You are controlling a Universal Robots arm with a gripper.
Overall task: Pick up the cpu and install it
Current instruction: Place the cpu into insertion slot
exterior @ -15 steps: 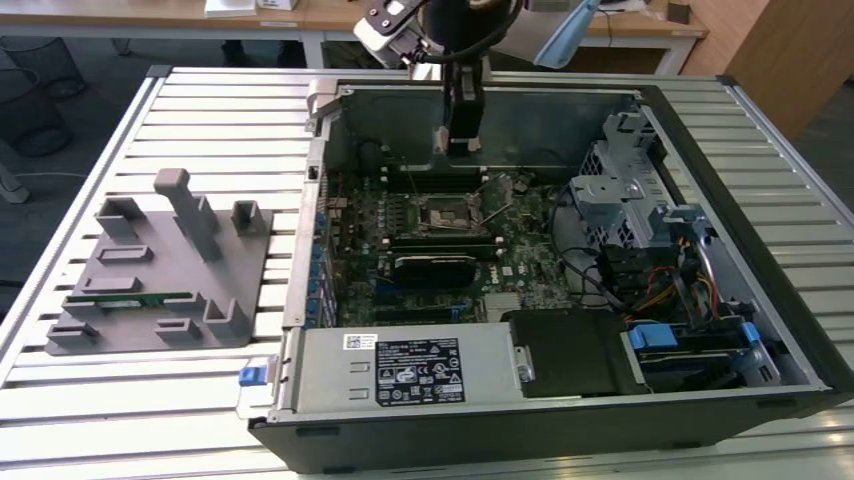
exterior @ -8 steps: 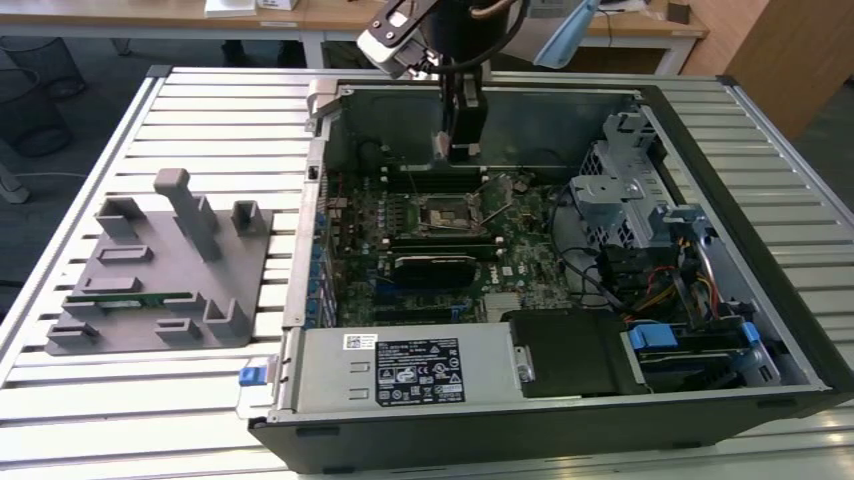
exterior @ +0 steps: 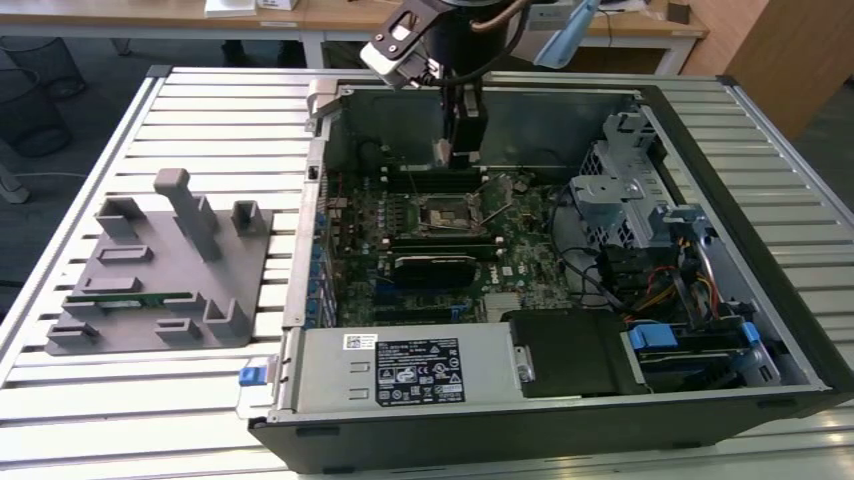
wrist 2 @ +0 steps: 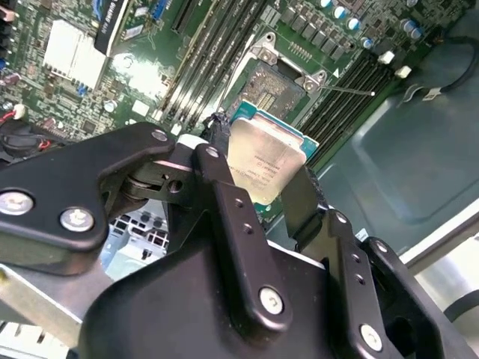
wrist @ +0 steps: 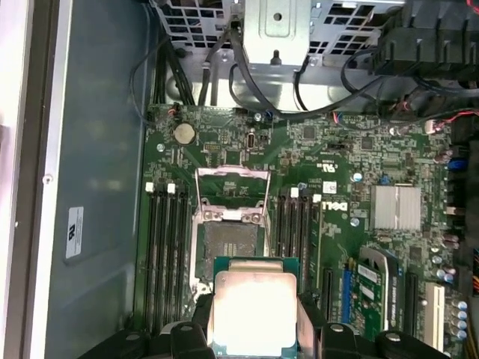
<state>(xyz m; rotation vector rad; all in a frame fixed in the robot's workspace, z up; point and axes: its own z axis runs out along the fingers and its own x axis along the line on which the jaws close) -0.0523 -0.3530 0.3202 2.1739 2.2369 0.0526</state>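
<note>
**CPU held over open socket, not yet seated**

We find the claw (wrist 2: 262, 178) clamped on the cpu (wrist 2: 266, 158), one finger (wrist 2: 217, 161) on each of two opposite edges. The chip hangs inside the open computer case (exterior: 787, 330), above the motherboard (wrist: 337, 172). In the exterior view it sits just to the far side of the socket (exterior: 445, 212), apart from it.

The socket's load plate (wrist: 232, 187) stands raised and the contact field lies exposed.

Risks, in our judgement:
- The grip is on thin edges only, so a slip would drop the chip onto the contacts and bend them.
- Any rotation or tilt at set-down would miss the socket's keying.
- The raised plate sits close to the descent path and could be clipped.

Orientation: the silver lid faces up toward both wrist cameras, with the green rim showing around it. The chip is near square, so we record no clear long axis. In the first wrist view its edges run roughly square with the socket frame.

The grey tray (exterior: 154, 270) sits on the bench (exterior: 214, 110), at the exterior view's left.
</note>
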